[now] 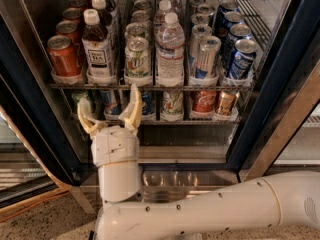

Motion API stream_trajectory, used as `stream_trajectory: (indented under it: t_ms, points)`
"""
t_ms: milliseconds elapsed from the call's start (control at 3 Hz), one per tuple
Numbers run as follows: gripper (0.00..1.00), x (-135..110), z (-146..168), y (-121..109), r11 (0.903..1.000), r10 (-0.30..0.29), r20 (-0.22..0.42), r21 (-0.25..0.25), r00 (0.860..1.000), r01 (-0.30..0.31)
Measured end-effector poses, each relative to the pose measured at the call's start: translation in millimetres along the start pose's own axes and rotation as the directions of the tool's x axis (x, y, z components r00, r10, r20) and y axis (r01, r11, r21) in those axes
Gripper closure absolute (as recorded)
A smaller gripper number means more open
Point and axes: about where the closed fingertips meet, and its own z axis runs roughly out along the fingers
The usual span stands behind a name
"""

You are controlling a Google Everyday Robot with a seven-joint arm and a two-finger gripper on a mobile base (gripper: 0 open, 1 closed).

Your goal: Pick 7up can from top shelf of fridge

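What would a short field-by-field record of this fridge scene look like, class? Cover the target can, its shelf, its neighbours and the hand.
target: 7up can, upright, front of its lane
shelf: top shelf of the fridge
left neighbour: tea bottle
right neighbour: water bottle
far left: orange-red can
hand: hand open, below the top shelf's front edge, left of the 7up can's lane
contact: none, hand holds nothing
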Motion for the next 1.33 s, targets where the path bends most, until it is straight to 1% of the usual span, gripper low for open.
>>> stream_trajectory:
  t_ms: [333, 667, 1000, 1333]
  points:
    - [0.30, -15.9, 19.4, -18.5, 0.9972, -0.027, 0.066, 0.071, 0.997, 0.023]
    - [0.30, -26.0, 29.0, -36.7, 0.9914, -0.050, 0.095, 0.125, 0.994, 0.038]
    - [0.38, -17.8, 29.2, -46.6, 0.9901, -0.038, 0.059, 0.137, 0.998, 0.030]
    - [0.38, 0.2, 22.0, -48.7, 0.9911, -0.007, -0.005, 0.133, 1.000, 0.008]
